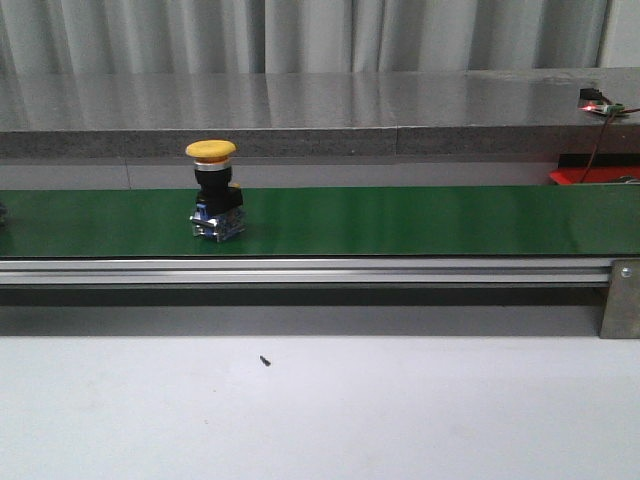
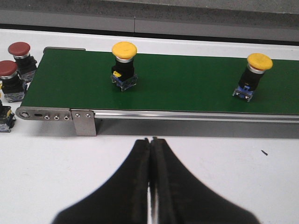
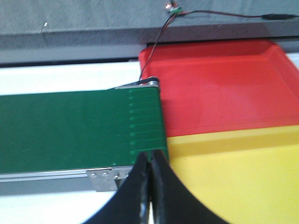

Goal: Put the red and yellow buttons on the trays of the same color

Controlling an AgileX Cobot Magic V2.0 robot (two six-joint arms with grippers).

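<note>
A yellow button [image 1: 212, 152] stands upright on the green conveyor belt [image 1: 400, 220] in the front view. The left wrist view shows two yellow buttons [image 2: 124, 50] [image 2: 259, 62] on the belt, and two red buttons [image 2: 19, 49] [image 2: 8, 69] on the table beside the belt's end. My left gripper [image 2: 150, 140] is shut and empty over the white table, short of the belt. My right gripper [image 3: 150, 156] is shut and empty at the belt's other end, beside the yellow tray [image 3: 243, 177]. The red tray [image 3: 224, 84] lies just beyond it.
A grey ledge [image 1: 320, 115] runs behind the belt, with a small circuit board and wires [image 1: 598, 103] on it at the right. An aluminium rail [image 1: 300, 272] edges the belt's near side. A tiny dark speck [image 1: 265, 361] lies on the white table.
</note>
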